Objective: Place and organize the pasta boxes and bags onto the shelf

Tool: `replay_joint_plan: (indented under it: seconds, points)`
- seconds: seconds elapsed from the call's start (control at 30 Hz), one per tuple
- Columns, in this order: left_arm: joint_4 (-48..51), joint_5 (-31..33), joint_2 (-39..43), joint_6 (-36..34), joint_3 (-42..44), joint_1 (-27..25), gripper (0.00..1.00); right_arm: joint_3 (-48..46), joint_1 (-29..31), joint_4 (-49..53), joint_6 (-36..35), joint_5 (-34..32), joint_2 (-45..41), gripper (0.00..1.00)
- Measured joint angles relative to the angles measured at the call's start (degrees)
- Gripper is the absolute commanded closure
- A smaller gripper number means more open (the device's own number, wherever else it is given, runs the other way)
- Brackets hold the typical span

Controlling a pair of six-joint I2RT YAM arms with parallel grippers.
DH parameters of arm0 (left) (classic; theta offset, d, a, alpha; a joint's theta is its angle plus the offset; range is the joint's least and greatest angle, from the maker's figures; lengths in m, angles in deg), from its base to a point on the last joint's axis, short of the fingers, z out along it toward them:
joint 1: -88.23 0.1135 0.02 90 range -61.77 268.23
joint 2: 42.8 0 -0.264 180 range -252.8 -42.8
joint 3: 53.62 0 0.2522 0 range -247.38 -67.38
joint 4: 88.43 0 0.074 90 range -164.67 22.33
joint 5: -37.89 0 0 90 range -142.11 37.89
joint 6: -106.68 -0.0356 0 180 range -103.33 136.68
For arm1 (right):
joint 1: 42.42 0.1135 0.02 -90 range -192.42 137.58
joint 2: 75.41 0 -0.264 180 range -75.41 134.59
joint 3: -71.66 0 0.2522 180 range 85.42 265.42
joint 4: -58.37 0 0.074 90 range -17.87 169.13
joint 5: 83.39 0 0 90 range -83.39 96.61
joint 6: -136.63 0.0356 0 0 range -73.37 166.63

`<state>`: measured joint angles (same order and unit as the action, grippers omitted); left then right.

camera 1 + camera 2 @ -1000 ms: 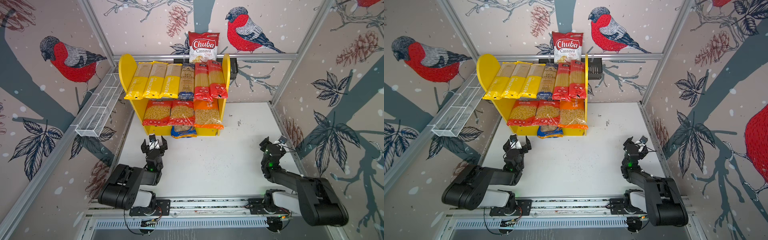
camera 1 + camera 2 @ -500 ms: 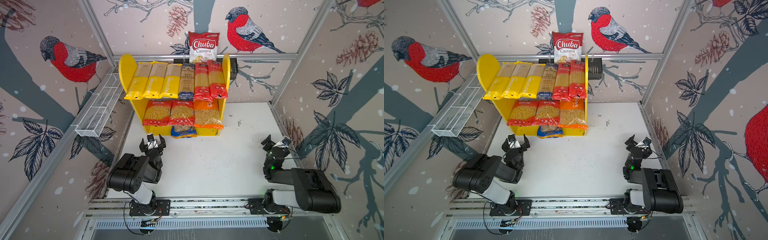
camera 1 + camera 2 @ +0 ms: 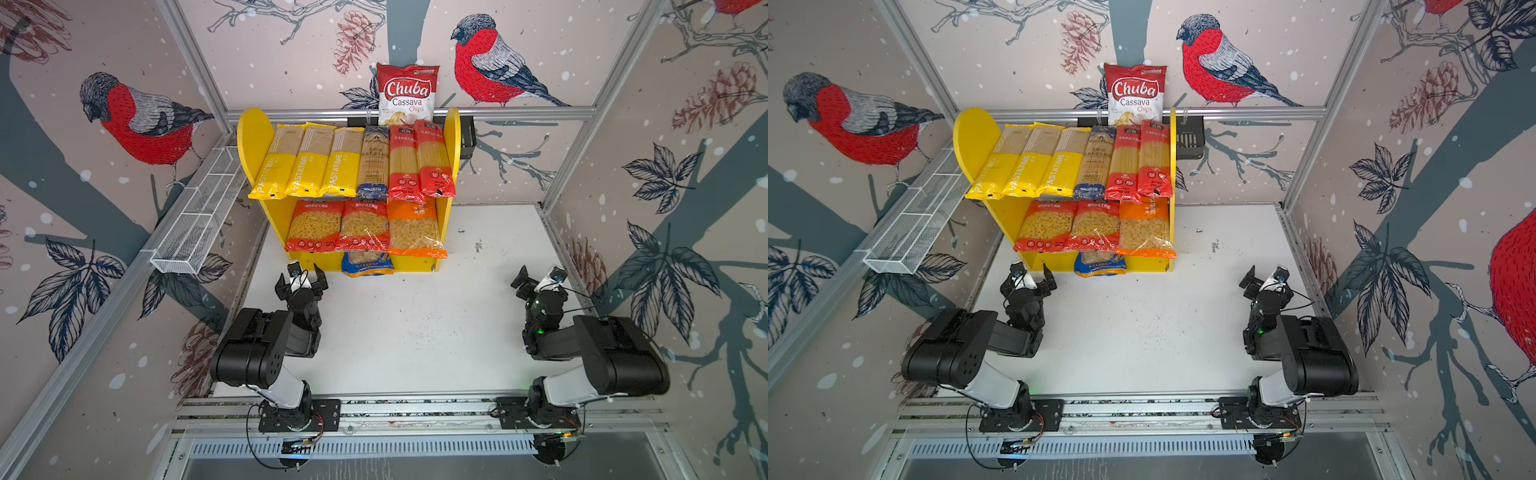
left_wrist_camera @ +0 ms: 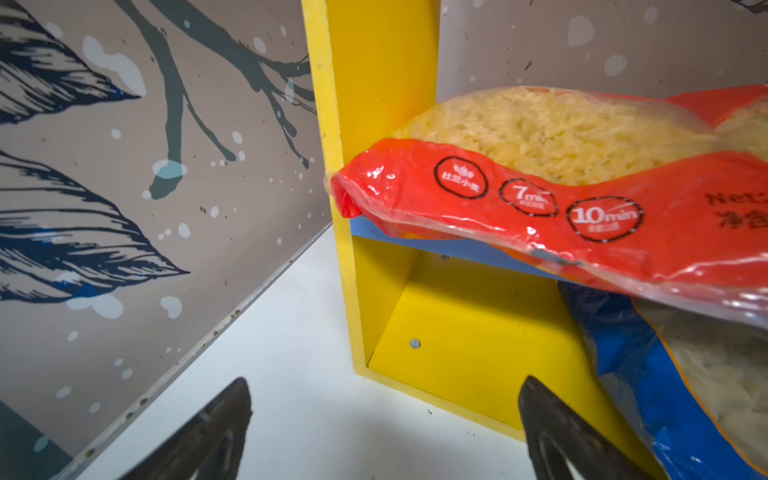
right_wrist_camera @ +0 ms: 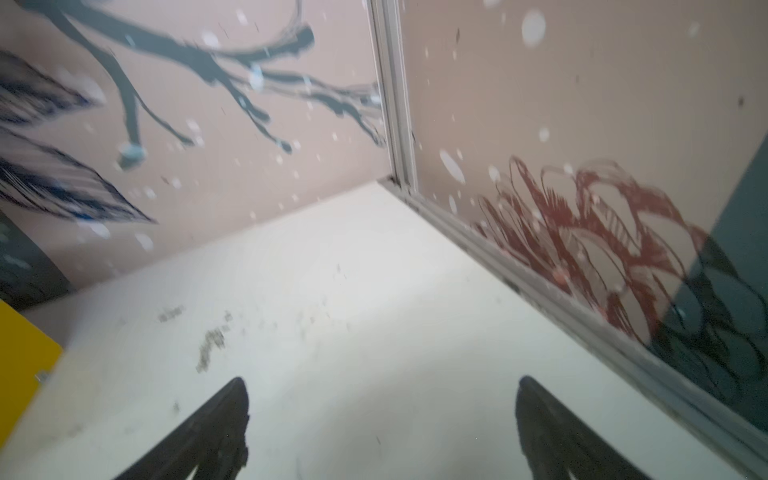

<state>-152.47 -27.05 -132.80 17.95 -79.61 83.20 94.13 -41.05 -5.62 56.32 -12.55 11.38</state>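
In both top views the shelf [image 3: 249, 137] stands just ahead of the left hand [image 3: 305, 272] and well off to the inner side of the right hand [image 3: 539, 276]. Both hands are released, jaws wide with nothing between them, low over the table [image 3: 415, 332]. All the pasta is on the shelf. The upper board carries three yellow packs [image 3: 305, 162], one dark blue pack [image 3: 374, 162] and two long red packs [image 3: 403, 162]. The lower board holds two short red bags [image 3: 316, 226] and one orange bag [image 3: 415, 228]. One blue bag [image 3: 368, 264] pokes out of the bottom compartment. That makes ten, with none on the table. One chips bag [image 3: 407, 93] stands behind the shelf, and one wire rack [image 3: 199, 220] hangs on the wall.

In the left wrist view, a short red bag's loose corner overhangs the lower board, ahead of and above the open jaws. If this hand rises or pushes forward it could snag that corner and drag the bag off. A knock to the shelf might also slide the slick long packs, which slope past their board.

The right wrist view is blurred. It shows bare table ahead of spread jaws and a sliver of the shelf far to one side, so there is little risk there.
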Motion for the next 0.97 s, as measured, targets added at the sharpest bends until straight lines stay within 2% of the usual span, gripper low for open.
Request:
replay_joint_plan:
  seconds: [0.1, 0.77, 0.97]
  points:
    - [0.4, -0.9, 0.0, 0.2, 0.0, 0.0, 0.01, 1.2, 0.5, 3.5, -0.7, -0.4, -0.9, 0.00]
    - [0.5, -1.0, 0.0, 0.2, 0.0, 0.0, 0.01, 2.8, 1.2, 6.5, -0.8, -2.1, -1.1, 0.01]
    - [-0.3, -3.0, 0.0, -0.5, 1.1, -0.1, 0.01, 2.9, 1.2, 6.7, -0.9, -2.4, -1.1, 0.01]
